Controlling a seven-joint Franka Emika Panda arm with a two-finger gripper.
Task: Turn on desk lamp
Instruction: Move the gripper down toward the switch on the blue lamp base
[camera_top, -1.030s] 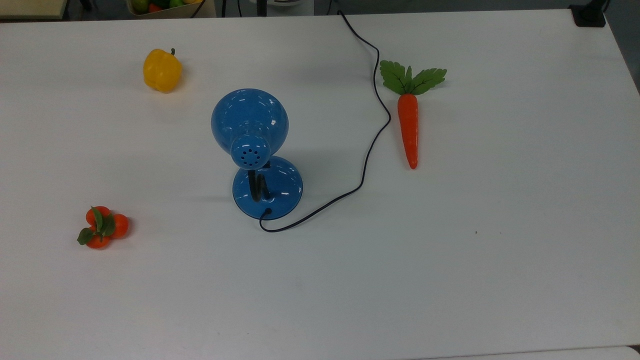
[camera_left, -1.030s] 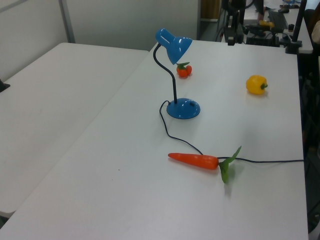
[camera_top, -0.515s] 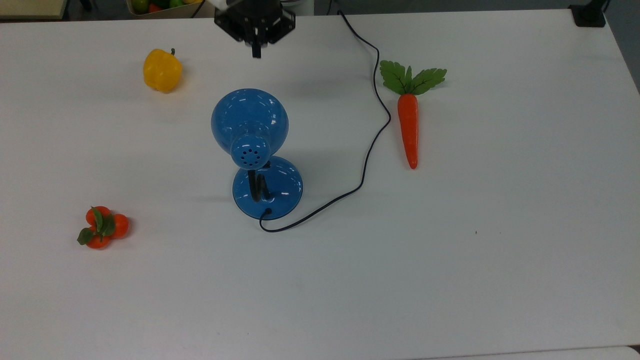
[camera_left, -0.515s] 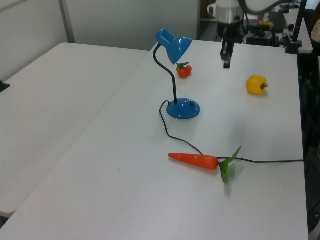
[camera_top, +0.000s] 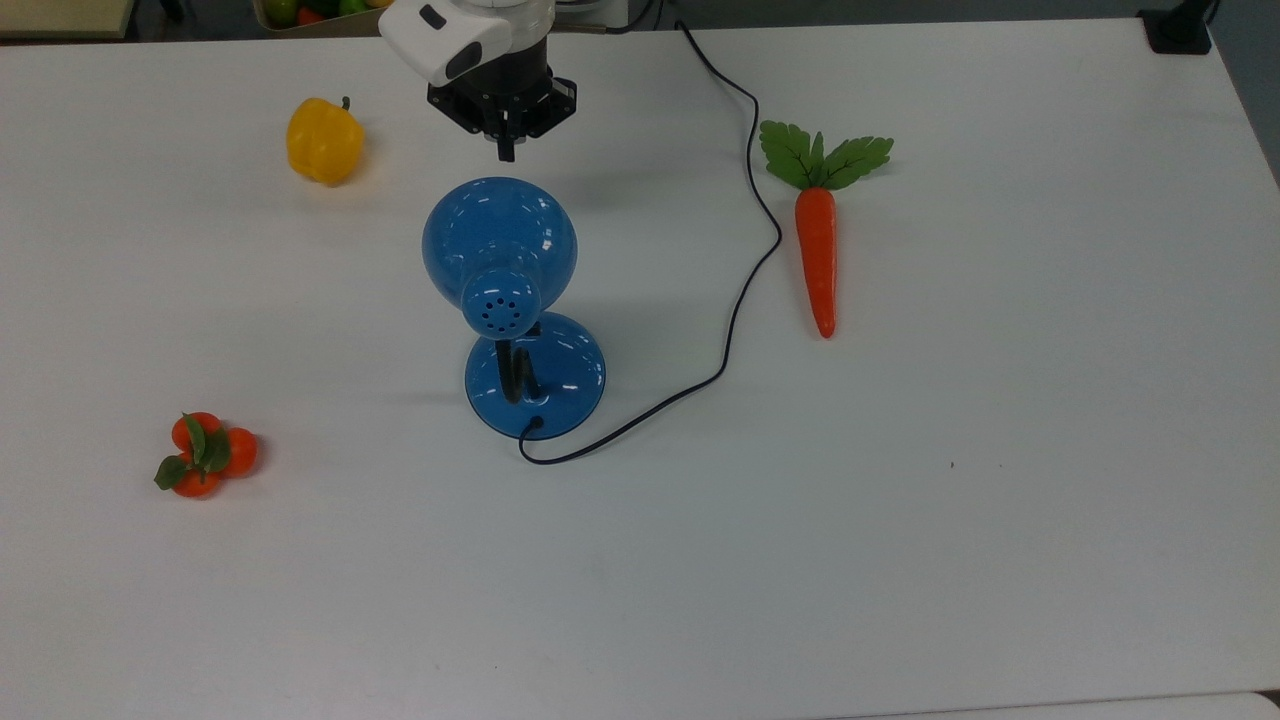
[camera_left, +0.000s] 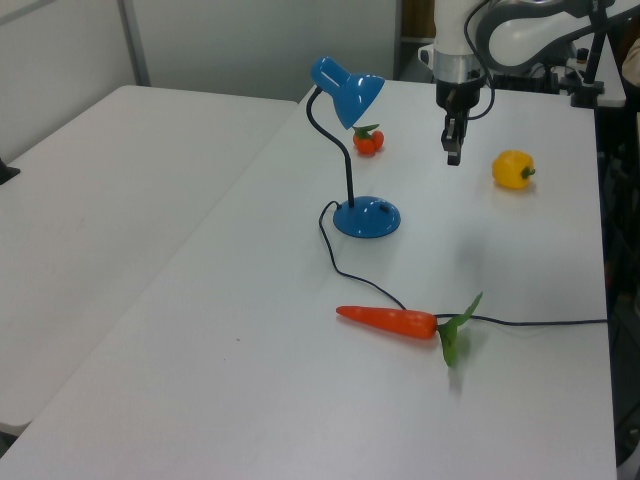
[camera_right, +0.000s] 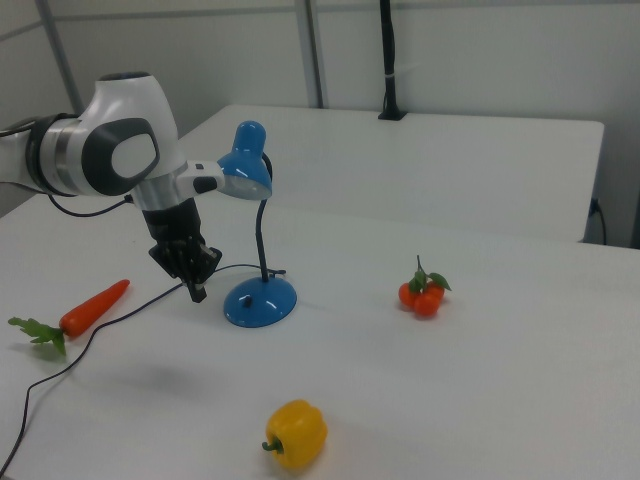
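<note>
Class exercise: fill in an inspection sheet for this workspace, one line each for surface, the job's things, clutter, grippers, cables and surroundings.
Surface: white table, bare around the objects.
Job's things: glossy blue desk lamp upright on its round base, unlit.
Clutter: yellow bell pepper, orange carrot with green leaves, cluster of small red tomatoes, all apart from the lamp.
Grippers: black gripper shut, above the table beyond the shade, touching nothing.
Cables: thin black cord winds from the base past the carrot.
Surroundings: second white table.

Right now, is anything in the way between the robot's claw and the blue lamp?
No, nothing visible blocks it. The gripper hangs in the air above bare table, with open space across to the desk lamp. The yellow pepper sits on its far side, away from the lamp.
</note>
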